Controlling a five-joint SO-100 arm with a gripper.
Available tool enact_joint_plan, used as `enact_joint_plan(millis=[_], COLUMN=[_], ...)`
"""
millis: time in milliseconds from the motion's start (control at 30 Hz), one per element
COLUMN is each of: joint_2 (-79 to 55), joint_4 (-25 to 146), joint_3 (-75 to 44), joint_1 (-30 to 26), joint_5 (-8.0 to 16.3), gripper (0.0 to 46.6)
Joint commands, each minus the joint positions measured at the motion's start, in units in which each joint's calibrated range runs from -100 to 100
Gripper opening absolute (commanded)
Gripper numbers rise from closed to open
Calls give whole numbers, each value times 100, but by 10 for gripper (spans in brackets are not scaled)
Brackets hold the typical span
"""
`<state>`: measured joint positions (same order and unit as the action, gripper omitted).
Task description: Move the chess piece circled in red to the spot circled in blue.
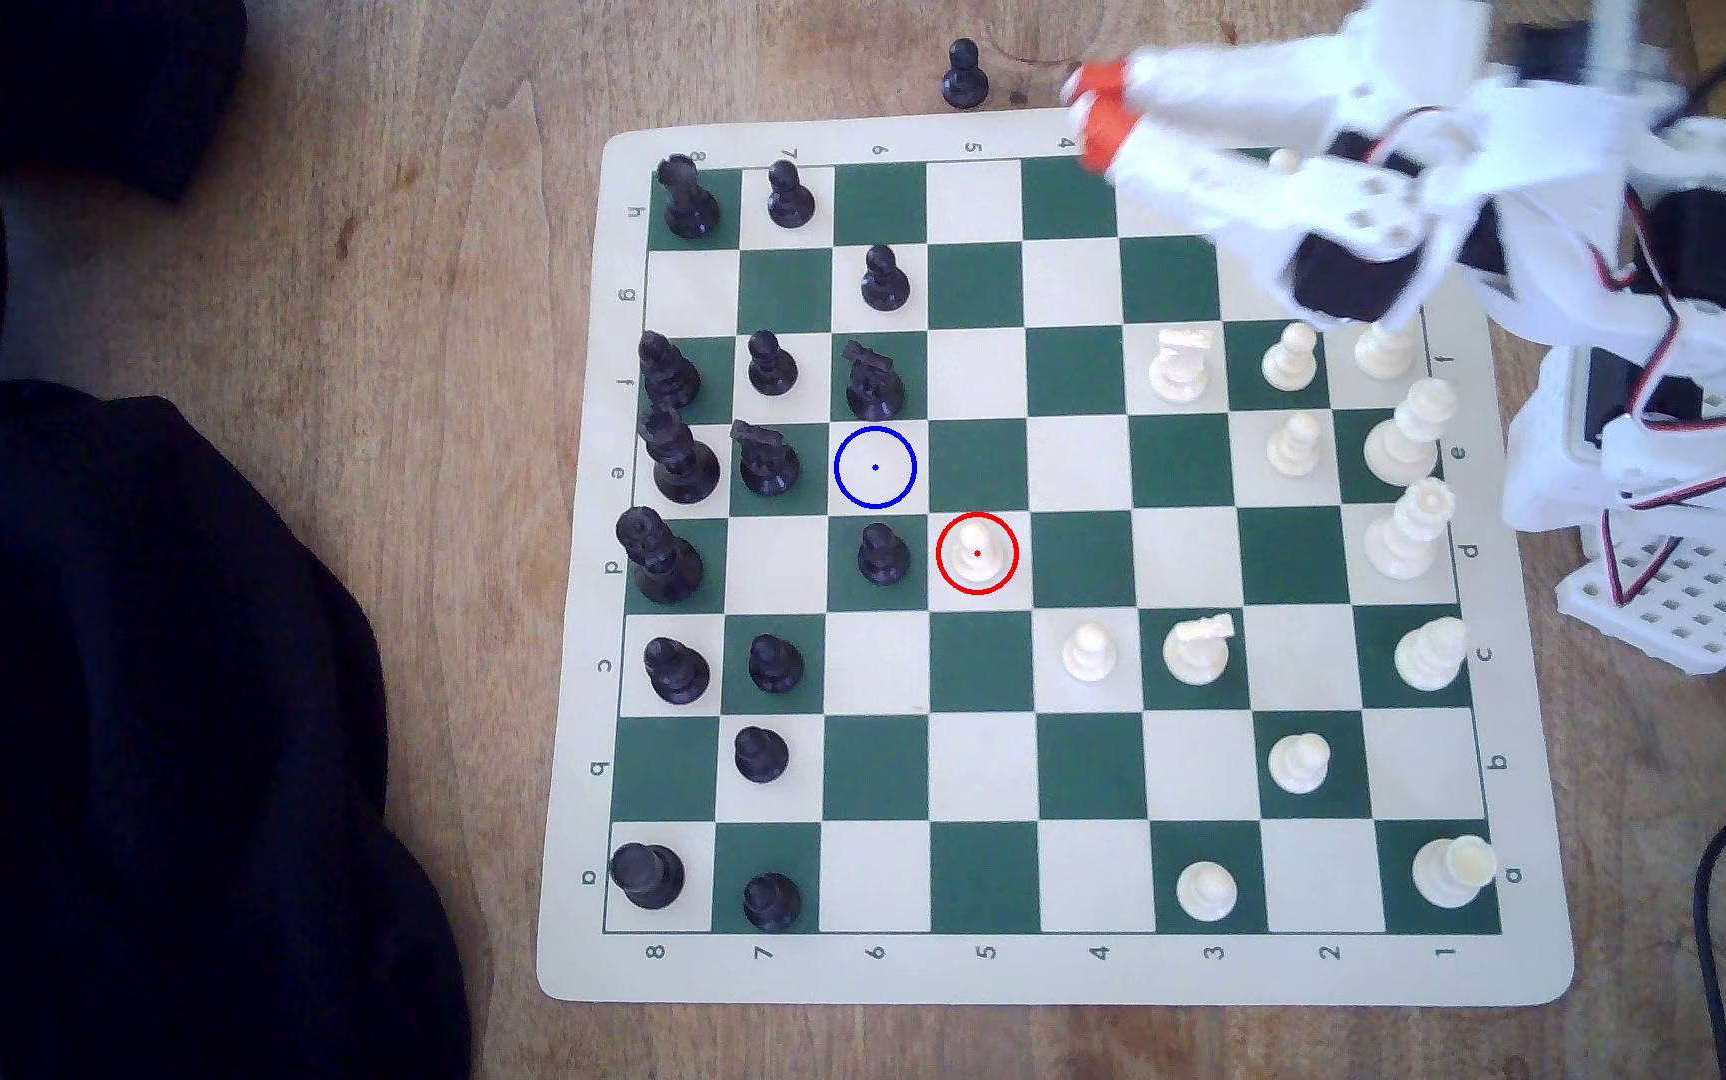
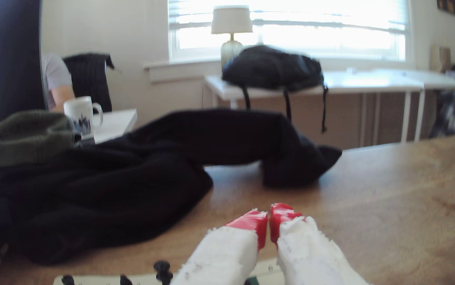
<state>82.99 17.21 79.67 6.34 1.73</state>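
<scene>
My claw (image 1: 1087, 109), tips pressed together and empty, hangs upper right; the small cream-white plastic pawn (image 1: 975, 550) looks light and slick, best pinched at its neck.

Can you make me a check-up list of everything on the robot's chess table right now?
Surface: wooden table with a green and cream chess mat lying flat.
Job's things: white pawn upright inside the red ring; blue-ringed square empty, diagonally next to it.
Clutter: black clothing, green knit hat, and one black pawn off the mat.
Grippers: gripper with red tips, shut, holding nothing, above the mat's far edge.
Cables: black cable at the exterior view's right; red, white and black wires on the arm.
Surroundings: window, lamp, backpack on a white desk.
</scene>
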Motion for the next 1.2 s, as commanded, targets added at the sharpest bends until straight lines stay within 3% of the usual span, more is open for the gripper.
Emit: enact_joint_plan(millis=[0, 200, 267, 467, 600, 667, 933, 1167], joint_2=[-1185, -2722, -3452, -4564, -5820, -6160, -7196, -7815], joint_4=[556, 2095, 2980, 3856, 4405, 4471, 4487, 4593], joint_3=[-1212, -2554, -3379, -4440, -5609, -5872, -6262, -6507], joint_1=[-263, -568, -638, -841, -990, -990, -1006, -1060], joint_5=[63, 225, 454, 825, 1294, 1407, 1451, 1451], gripper=[2, 7, 15, 64, 128, 148, 143, 170])
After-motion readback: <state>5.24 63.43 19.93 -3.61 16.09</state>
